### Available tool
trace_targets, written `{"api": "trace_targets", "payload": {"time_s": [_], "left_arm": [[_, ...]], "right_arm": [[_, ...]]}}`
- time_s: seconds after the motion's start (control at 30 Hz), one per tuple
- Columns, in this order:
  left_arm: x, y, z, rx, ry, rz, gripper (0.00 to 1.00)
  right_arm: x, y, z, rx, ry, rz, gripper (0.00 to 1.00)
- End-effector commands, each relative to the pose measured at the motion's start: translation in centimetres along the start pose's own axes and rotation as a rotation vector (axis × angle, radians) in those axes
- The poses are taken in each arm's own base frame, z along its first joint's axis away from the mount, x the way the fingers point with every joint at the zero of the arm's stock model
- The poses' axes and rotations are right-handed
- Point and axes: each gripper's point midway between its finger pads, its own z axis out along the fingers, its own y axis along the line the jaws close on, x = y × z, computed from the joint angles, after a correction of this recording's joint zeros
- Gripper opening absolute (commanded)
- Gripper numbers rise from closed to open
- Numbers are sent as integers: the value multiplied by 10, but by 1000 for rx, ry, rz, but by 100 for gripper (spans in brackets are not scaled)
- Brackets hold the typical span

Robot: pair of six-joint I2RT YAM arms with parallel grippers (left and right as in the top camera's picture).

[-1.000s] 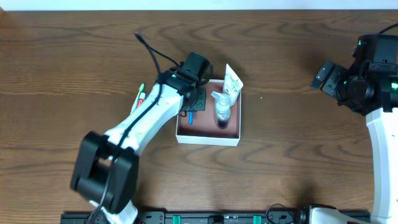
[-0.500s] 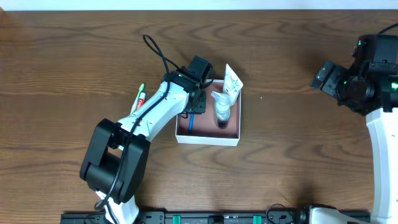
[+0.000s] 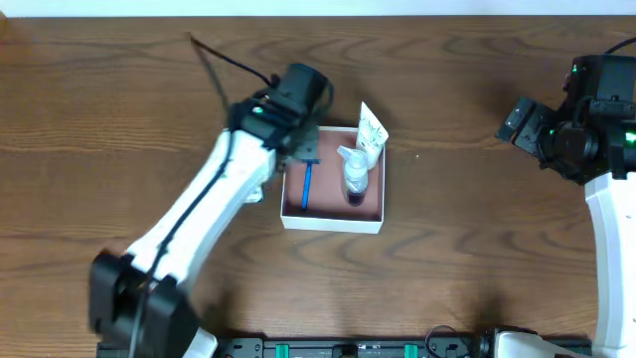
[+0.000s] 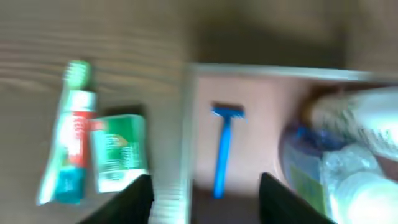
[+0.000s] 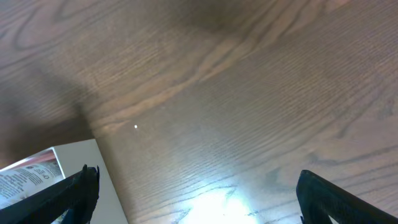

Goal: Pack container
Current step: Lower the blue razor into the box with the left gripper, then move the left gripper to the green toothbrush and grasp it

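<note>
The container [image 3: 333, 225] is a shallow white-walled box with a reddish-brown floor, mid-table. Inside lie a blue razor [image 3: 306, 186] on the left and a clear bottle [image 3: 356, 177] on the right. A white tube [image 3: 372, 132] leans over its far right corner. My left gripper [image 3: 303, 151] hovers open over the container's far left corner. In the left wrist view the razor [image 4: 222, 149] lies free on the floor, apart from the black fingers [image 4: 134, 202], with nothing between the jaws of the left gripper [image 4: 205, 200]. My right gripper [image 3: 517, 119] stays open and empty far to the right.
Left of the container wall [image 4: 185, 143] lie a toothbrush, a red-and-teal tube and a small green-and-white box [image 4: 118, 152] on the wood. The right wrist view shows bare wooden table, the container's white corner [image 5: 109, 180] and the printed tube [image 5: 28, 177], below the right gripper [image 5: 205, 199].
My left gripper went from shut to open and let go of the blue razor, which now lies on the container floor. The left arm swung back and up. The right arm has not moved.
</note>
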Motion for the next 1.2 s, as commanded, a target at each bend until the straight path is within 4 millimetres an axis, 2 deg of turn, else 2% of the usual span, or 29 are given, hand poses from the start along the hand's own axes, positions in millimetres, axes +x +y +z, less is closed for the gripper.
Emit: {"api": "trace_targets", "payload": {"time_s": [0.0, 0.17, 0.23, 0.4, 0.57, 0.73, 0.93, 1.17], "left_arm": [[-11, 49, 0, -155, -21, 16, 64], [7, 111, 27, -252, 132, -5, 79], [19, 132, 43, -240, 209, 6, 87], [38, 157, 78, -110, 349, -42, 87], [43, 185, 101, -89, 381, -115, 87], [45, 192, 119, -73, 398, -30, 86], [57, 193, 138, -52, 449, 57, 78], [59, 193, 144, -50, 459, 56, 78]], "right_arm": [[-1, -2, 0, 3, -3, 6, 99], [-1, -2, 0, 3, -3, 6, 99], [-2, -2, 0, 4, -3, 6, 99], [-1, -2, 0, 3, -3, 6, 99], [-1, -2, 0, 3, -3, 6, 99], [-1, -2, 0, 3, -3, 6, 99], [-1, -2, 0, 3, -3, 6, 99], [-1, -2, 0, 3, -3, 6, 99]]}}
